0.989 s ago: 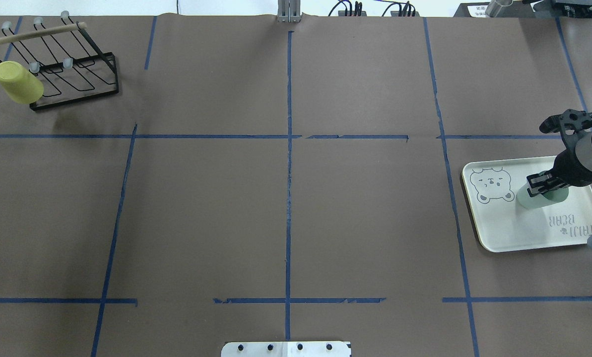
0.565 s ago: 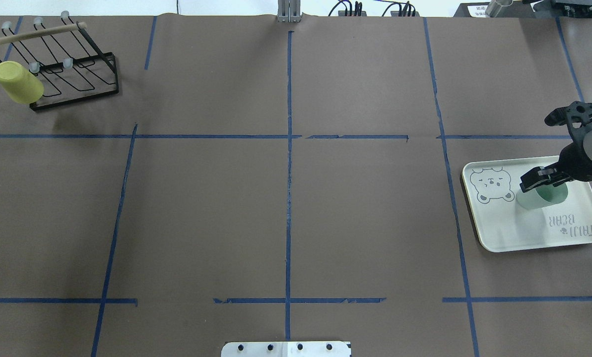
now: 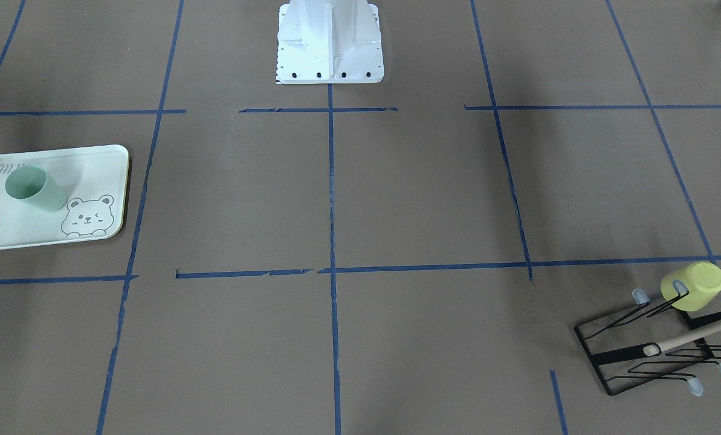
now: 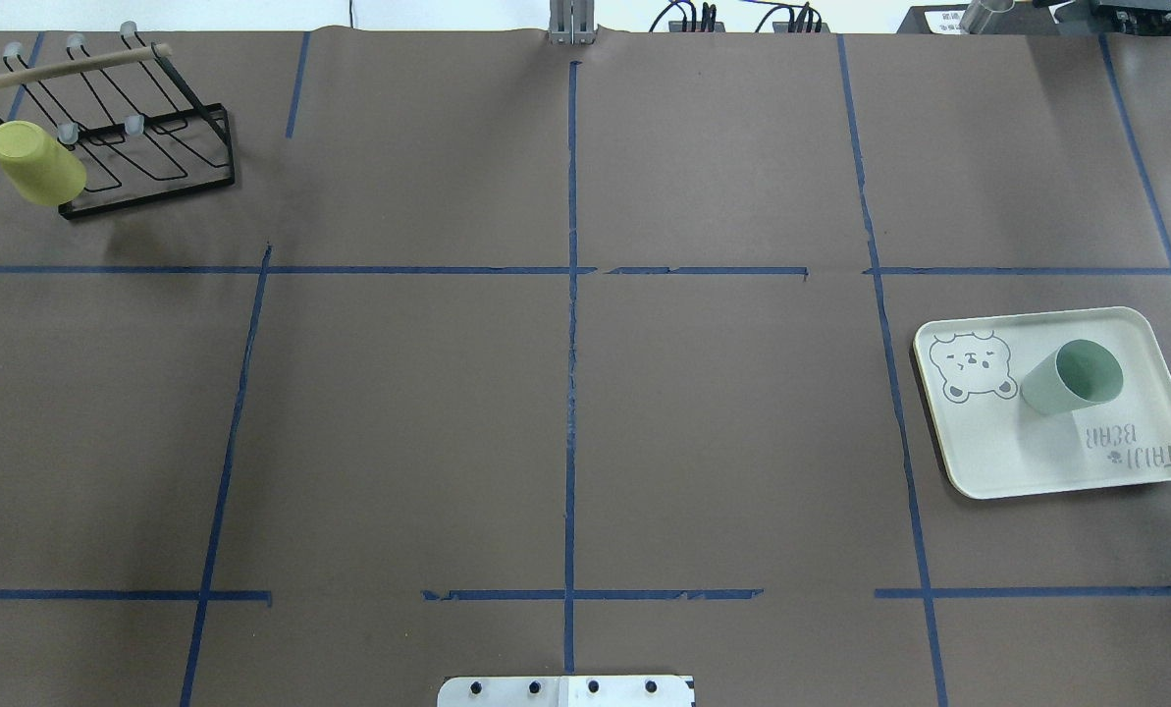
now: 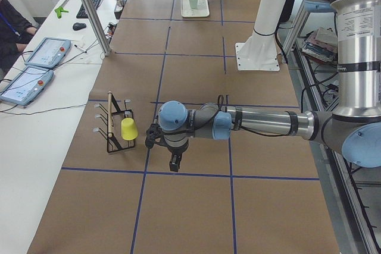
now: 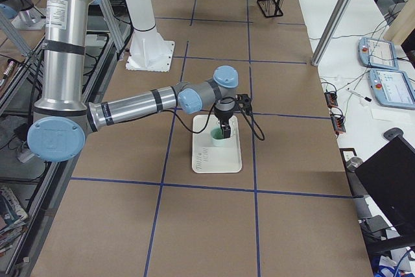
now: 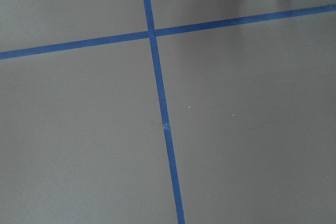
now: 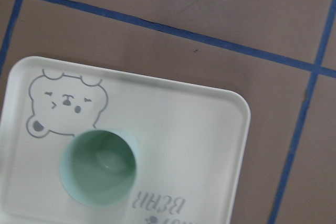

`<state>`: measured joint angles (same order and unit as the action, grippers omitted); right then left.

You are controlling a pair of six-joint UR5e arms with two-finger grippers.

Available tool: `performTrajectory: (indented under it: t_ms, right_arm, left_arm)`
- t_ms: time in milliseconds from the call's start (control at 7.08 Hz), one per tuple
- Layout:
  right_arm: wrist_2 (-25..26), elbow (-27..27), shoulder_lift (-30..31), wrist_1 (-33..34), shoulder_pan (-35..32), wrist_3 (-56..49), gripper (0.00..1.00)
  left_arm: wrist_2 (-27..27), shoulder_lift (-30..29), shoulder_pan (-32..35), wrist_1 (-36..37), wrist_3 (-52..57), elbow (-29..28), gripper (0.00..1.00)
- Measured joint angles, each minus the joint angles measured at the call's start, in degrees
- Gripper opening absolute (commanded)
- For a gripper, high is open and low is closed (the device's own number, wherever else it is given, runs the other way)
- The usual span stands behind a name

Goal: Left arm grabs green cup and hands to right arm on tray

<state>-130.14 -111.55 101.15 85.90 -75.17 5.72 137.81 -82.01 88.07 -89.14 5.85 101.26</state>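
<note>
My right gripper [image 6: 224, 134] has let go and risen off the cup [image 4: 1072, 378], now hanging above it; how wide it stands I cannot tell. The cup sits upright on the tray [image 4: 1037, 462], beside the bear [image 4: 973, 365]. My left gripper [image 5: 173, 163] waits near the rack [image 5: 114, 124], width unclear. Task looks done.

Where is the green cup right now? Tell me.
The green cup stands upright, mouth up, on the tray at the far right of the overhead view, just beside the bear drawing.
</note>
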Motion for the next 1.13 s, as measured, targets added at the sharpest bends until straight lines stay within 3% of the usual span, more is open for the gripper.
performTrajectory:
  t_ms: [424, 1130]
  right_arm:
    - [-0.43, -0.16, 6.66, 3.49, -9.87, -8.92, 1.0]
    - [-0.66, 0.9, 7.17, 3.96, -10.82, -8.93, 1.0]
  left_arm:
    - [-0.08, 0.6, 0.0, 0.01, 0.14, -1.12, 1.0]
    - [-0.68, 0.79, 0.0, 0.26, 0.1, -1.66, 1.0]
